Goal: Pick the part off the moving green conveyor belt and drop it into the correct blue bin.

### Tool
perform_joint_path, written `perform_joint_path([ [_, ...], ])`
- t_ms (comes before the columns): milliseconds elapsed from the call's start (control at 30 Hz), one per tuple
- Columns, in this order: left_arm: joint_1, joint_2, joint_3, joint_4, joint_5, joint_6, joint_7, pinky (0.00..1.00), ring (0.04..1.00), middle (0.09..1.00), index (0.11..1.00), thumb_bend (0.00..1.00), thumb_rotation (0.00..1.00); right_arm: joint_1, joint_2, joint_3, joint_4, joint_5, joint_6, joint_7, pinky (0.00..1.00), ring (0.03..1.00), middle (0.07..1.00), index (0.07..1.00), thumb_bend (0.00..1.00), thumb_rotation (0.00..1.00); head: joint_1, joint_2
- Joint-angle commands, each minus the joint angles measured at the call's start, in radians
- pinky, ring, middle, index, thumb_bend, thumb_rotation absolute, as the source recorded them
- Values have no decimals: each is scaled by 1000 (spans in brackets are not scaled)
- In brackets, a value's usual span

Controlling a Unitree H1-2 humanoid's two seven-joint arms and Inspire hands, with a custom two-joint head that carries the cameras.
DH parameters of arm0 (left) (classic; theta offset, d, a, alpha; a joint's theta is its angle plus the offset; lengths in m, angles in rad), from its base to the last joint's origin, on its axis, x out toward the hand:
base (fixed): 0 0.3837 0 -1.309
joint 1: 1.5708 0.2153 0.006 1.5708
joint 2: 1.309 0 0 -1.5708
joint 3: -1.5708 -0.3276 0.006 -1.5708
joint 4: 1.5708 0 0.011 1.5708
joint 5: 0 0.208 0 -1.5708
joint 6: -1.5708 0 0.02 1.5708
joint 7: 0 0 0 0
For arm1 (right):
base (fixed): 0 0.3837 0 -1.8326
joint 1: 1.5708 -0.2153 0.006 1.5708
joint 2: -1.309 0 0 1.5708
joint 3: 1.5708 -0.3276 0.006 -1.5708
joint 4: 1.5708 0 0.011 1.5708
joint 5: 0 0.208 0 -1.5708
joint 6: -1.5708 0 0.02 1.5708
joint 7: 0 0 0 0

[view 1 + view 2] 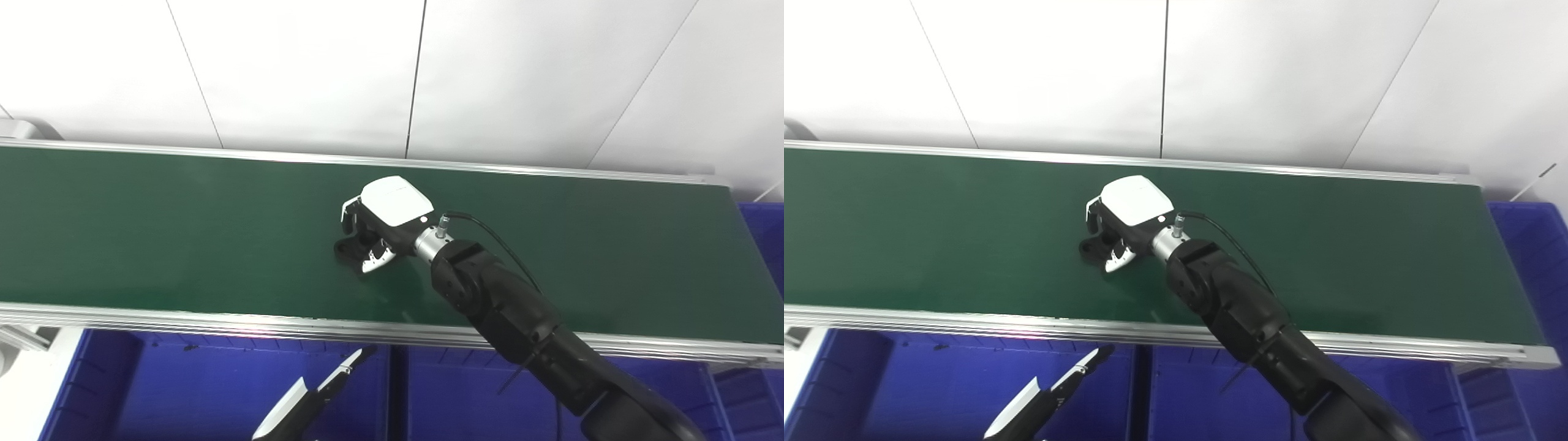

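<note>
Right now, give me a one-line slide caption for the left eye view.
Right hand closes around a small black part on the green belt, above blue bins.

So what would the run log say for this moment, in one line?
right hand: on green conveyor belt, closing around dark part | left hand: low over blue bin | part not binned

part (349, 247): mostly hidden under right hand (383, 226) | left hand (306, 398): cut off at bottom edge | bins (202, 380): partly behind belt (153, 226)
</note>
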Motion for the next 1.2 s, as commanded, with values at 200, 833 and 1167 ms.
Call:
perform_joint_path([
  [200, 20, -12, 24, -44, 2, -8, -11, 987, 1000, 1000, 1000, 730, 890, 34, -20, 32, -64, -118, 12, 38, 196, 357, 454, 544, 510, 0, 4, 8],
  [833, 32, -24, 48, -75, -10, 20, -46, 1000, 1000, 1000, 1000, 704, 887, 311, -54, -236, -629, -92, 69, 88, 215, 340, 452, 535, 510, 0, -20, 40],
  [1167, 19, -47, 78, -79, 15, 32, -35, 1000, 1000, 1000, 1000, 757, 962, 553, -74, -356, -844, -48, 35, 79, 148, 222, 431, 493, 524, 0, -45, 64],
])
